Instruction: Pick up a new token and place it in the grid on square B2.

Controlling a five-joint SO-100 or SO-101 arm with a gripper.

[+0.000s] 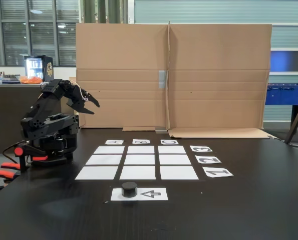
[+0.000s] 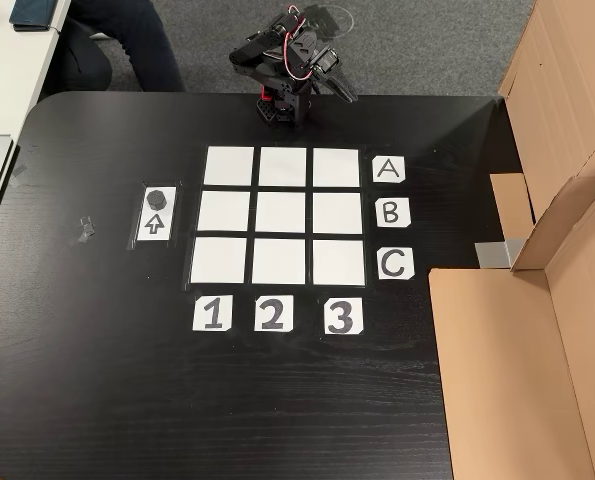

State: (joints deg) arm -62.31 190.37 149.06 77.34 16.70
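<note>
The token (image 1: 129, 189) sits on the arrow sheet (image 1: 151, 194), outside the grid (image 1: 137, 162) on its row-1 side; the gripper (image 1: 92, 107), jaws apart and empty, hangs folded by the base, well apart across the desk (image 1: 249, 210); square B2 (image 2: 281, 212) is bare.

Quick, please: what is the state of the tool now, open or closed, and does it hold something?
Tool: open, holding nothing; the token sits on the arrow sheet.
</note>
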